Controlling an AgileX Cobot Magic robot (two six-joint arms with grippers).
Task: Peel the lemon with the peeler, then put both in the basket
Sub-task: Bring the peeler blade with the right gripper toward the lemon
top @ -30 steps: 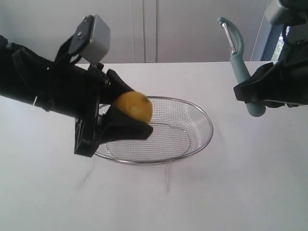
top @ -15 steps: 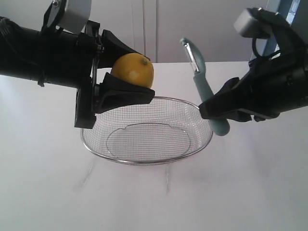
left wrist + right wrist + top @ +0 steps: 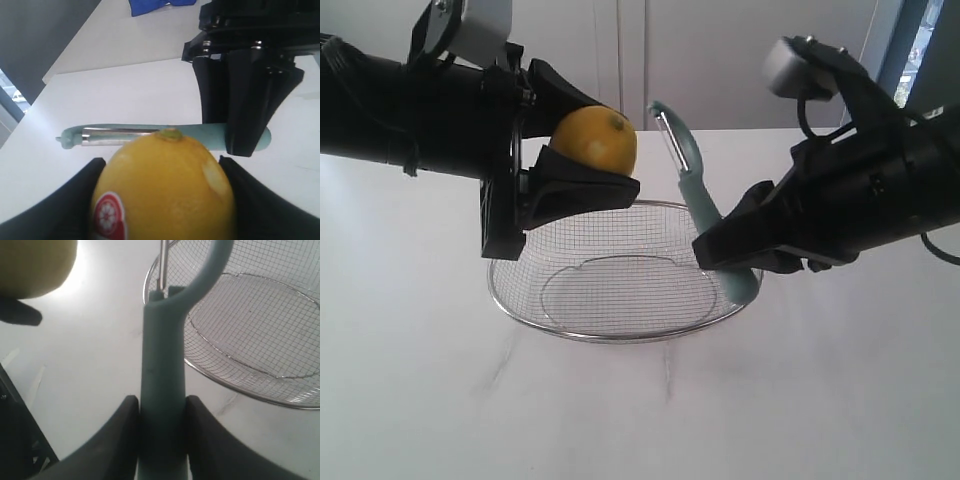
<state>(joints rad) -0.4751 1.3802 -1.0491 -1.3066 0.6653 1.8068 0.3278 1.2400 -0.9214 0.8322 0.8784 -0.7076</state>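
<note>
Two grippers aloft over basket (image 3: pixel 620 338). Left gripper (image 3: pixel 620 148) jaws clamped on lemon (image 3: pixel 592 140), above basket's left rear rim. Right gripper (image 3: pixel 725 255) jaws closed on peeler (image 3: pixel 690 185) handle at basket's right rim; blade end up, tilted toward lemon, small gap between. White table (image 3: pixel 820 400) shows around rim.

Close-up: lemon (image 3: pixel 165 192) clamped between black fingers (image 3: pixel 55 212) of left gripper (image 3: pixel 160 167), sticker (image 3: pixel 107 218) (red-and-white) on peel. Behind it peeler (image 3: pixel 197 134) crosswise, blade near lemon's tip, handle pinched by right gripper (image 3: pixel 245 142). White table (image 3: pixel 125 95), blue cloth (image 3: pixel 155 6) beyond.
</note>
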